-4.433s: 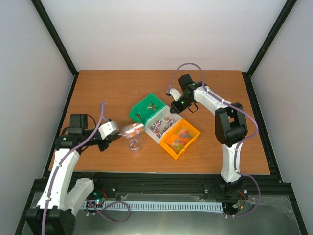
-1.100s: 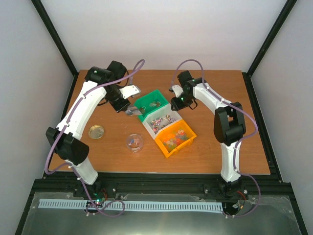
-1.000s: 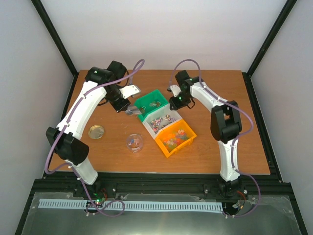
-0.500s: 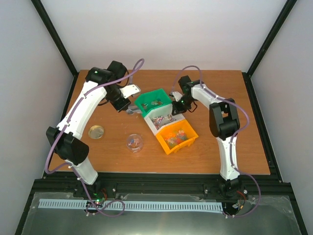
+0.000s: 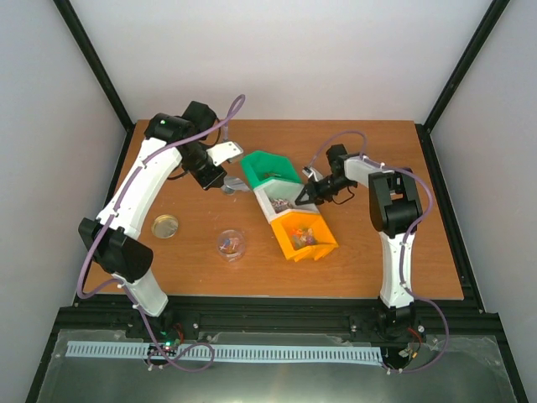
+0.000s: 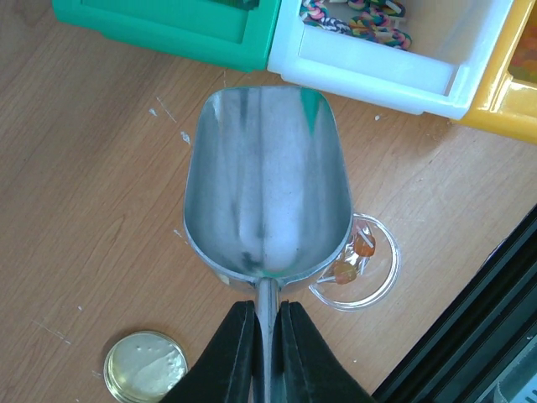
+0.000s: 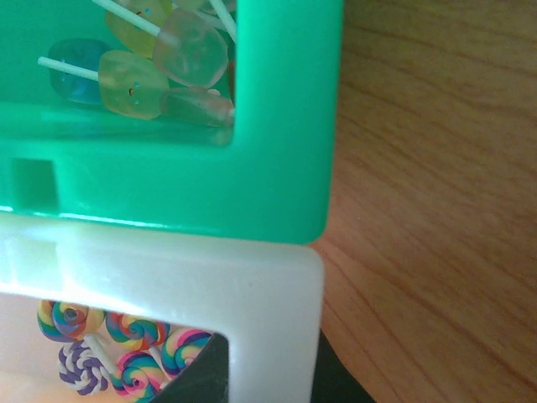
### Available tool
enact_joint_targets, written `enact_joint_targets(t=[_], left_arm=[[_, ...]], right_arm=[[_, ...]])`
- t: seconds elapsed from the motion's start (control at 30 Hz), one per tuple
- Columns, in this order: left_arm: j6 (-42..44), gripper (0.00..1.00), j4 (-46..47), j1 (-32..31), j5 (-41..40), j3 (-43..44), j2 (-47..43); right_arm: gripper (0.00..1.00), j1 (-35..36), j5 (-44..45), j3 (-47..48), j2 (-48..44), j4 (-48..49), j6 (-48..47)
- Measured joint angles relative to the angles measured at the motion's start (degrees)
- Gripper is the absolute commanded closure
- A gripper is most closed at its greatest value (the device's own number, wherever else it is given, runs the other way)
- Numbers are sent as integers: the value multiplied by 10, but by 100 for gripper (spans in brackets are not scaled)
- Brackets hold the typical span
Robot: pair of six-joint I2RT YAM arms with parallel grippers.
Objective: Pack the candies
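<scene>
The candies (image 7: 126, 348) are small, light and hard, with slick wrappers or thin sticks, so they are likely to slide and scatter if pinched singly. They are better taken from beneath in bulk with the scoop (image 6: 264, 185). The left tool (image 6: 267, 323) is clamped on the scoop handle, and the bowl is empty, just beside the bins. The right tool (image 7: 267, 382) has a finger on either side of the white bin (image 6: 377, 80) wall and appears clamped on it. Count: three joined bins, namely the green bin (image 5: 268, 161), the white bin and the orange bin (image 5: 312, 250), each holding candies too many to count. There is also one clear jar (image 6: 382, 281) with two or three candies in it, one gold lid (image 6: 144, 367) lying apart on the tabletop (image 5: 377, 252), and one scoop
</scene>
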Motion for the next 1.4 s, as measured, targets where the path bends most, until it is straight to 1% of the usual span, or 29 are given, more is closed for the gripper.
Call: enact_joint_targets(t=[0.1, 0.2, 0.4, 0.57, 0.73, 0.9, 1.07, 1.1, 1.13, 1.2, 1.27, 1.3, 1.4], left_arm=[[0, 99, 0, 0, 0, 0, 0], [0, 99, 0, 0, -2, 0, 0], [13, 99, -10, 0, -24, 17, 3], [39, 99, -18, -11, -49, 35, 5], [64, 99, -18, -40, -73, 33, 10], [93, 99, -11, -82, -105, 10, 14], [106, 99, -5, -121, -133, 9, 47], [106, 99, -1, -129, -139, 9, 58], [106, 99, 3, -135, -141, 9, 69], [105, 99, 7, -144, -144, 10, 85], [100, 99, 12, -151, -143, 10, 102], [94, 99, 15, -154, -140, 11, 112], [77, 99, 22, -156, -133, 15, 134]], right_arm=[[97, 3, 7, -14, -11, 11, 8], [97, 6, 36, -25, -28, 21, 23], [97, 18, 150, -57, -86, 41, 62], [97, 56, 238, -60, -115, 46, 73], [97, 88, 293, -60, -118, 53, 75], [97, 107, 339, -58, -118, 50, 79], [97, 117, 386, -48, -118, 42, 87], [96, 118, 392, -46, -117, 40, 89], [93, 118, 396, -45, -117, 39, 90], [83, 118, 403, -40, -115, 36, 91], [71, 118, 404, -33, -110, 32, 93], [66, 117, 403, -26, -107, 34, 92], [58, 118, 396, -12, -107, 38, 95]])
